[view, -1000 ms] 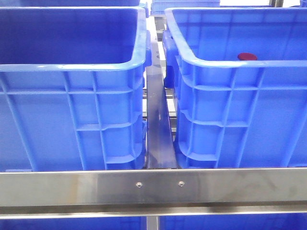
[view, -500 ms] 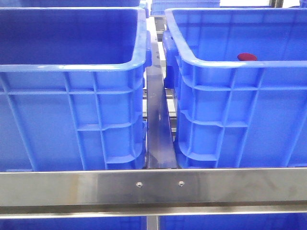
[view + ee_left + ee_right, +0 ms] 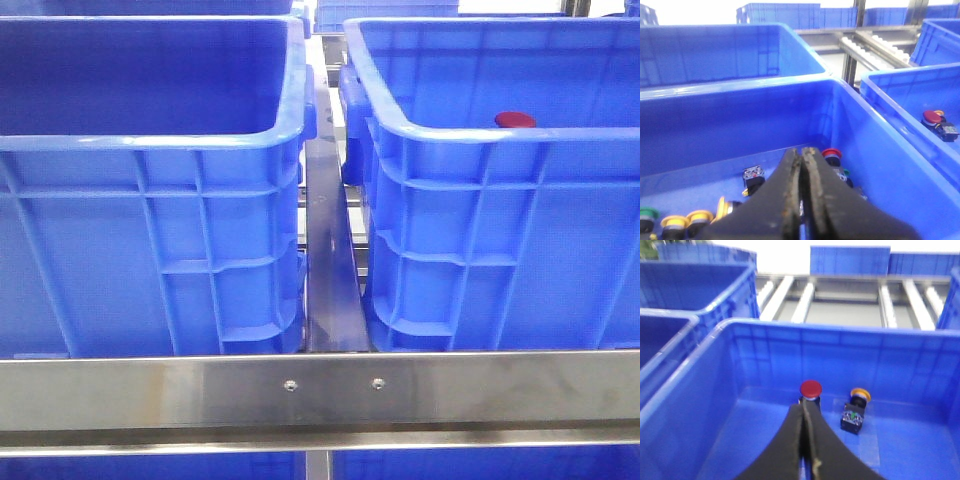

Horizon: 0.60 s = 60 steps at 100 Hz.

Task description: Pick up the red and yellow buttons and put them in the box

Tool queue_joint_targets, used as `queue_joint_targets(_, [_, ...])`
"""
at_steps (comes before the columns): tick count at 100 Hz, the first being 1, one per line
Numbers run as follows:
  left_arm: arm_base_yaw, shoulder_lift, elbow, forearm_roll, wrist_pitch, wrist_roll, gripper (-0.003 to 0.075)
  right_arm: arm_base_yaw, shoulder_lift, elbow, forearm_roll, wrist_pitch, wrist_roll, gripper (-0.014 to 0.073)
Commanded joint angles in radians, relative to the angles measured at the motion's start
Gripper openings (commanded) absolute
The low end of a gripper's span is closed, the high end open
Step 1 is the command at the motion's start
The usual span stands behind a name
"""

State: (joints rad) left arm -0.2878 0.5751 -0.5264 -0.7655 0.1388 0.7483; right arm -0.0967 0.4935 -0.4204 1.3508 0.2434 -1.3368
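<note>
Two deep blue crates stand side by side. The left crate [image 3: 150,140] holds several buttons in the left wrist view: a red one [image 3: 831,153], yellow ones [image 3: 675,221] and a green one [image 3: 646,214]. My left gripper [image 3: 801,150] is shut and empty above that crate's floor, just short of the red button. The right crate, the box [image 3: 500,130], holds a red button [image 3: 811,388], also seen from the front [image 3: 515,119], and a yellow button [image 3: 860,394]. My right gripper [image 3: 804,405] is shut and empty, its tips just before the red button. Neither gripper shows in the front view.
A black contact block [image 3: 754,176] lies on the left crate's floor. A steel rail [image 3: 320,390] crosses in front of both crates, and a narrow metal strip [image 3: 328,250] runs between them. More blue crates [image 3: 850,260] and conveyor rollers [image 3: 890,305] lie beyond.
</note>
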Motion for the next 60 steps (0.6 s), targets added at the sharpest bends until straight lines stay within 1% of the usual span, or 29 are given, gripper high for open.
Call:
queue_joint_targets(1, [-0.009, -0.054, 0.014, -0.004, -0.059, 0.005, -0.0020, 0.002, -0.087, 0.019, 0.018, -0.001, -0.013, -0.0060])
queue_joint_targets(11, [-0.009, -0.131, 0.060, -0.004, -0.059, 0.005, -0.0020, 0.002, -0.191, 0.063, 0.018, 0.003, -0.013, -0.0060])
queue_joint_targets(25, [-0.009, -0.205, 0.102, -0.011, -0.055, 0.003, -0.0020, 0.002, -0.277, 0.103, 0.018, 0.005, -0.013, -0.0060])
queue_joint_targets(60, [-0.009, -0.222, 0.111, -0.011, -0.051, 0.003, -0.0020, 0.002, -0.291, 0.107, 0.018, 0.013, -0.013, -0.0060])
